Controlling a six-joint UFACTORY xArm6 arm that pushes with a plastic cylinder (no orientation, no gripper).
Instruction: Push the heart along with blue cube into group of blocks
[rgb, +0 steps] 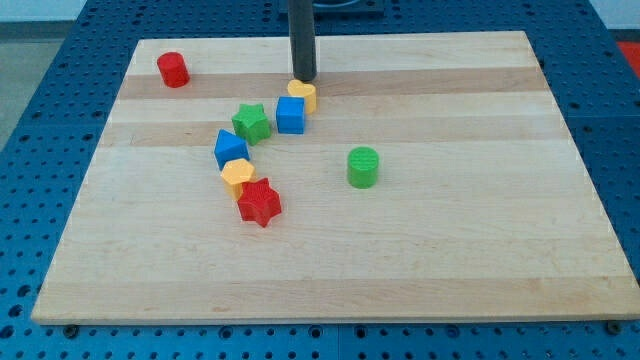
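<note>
Red star (259, 203) nearest; yellow heart (303, 94) beside blue cube (290, 115), just below my tip (303, 78).

Bright, even light falls from overhead on the pale wooden worktop (400, 250), with no harsh glare. Each block casts only a short, soft shadow at its base, as under the green cylinder (363, 167). Focus is sharp throughout, and the edges look straight.
</note>
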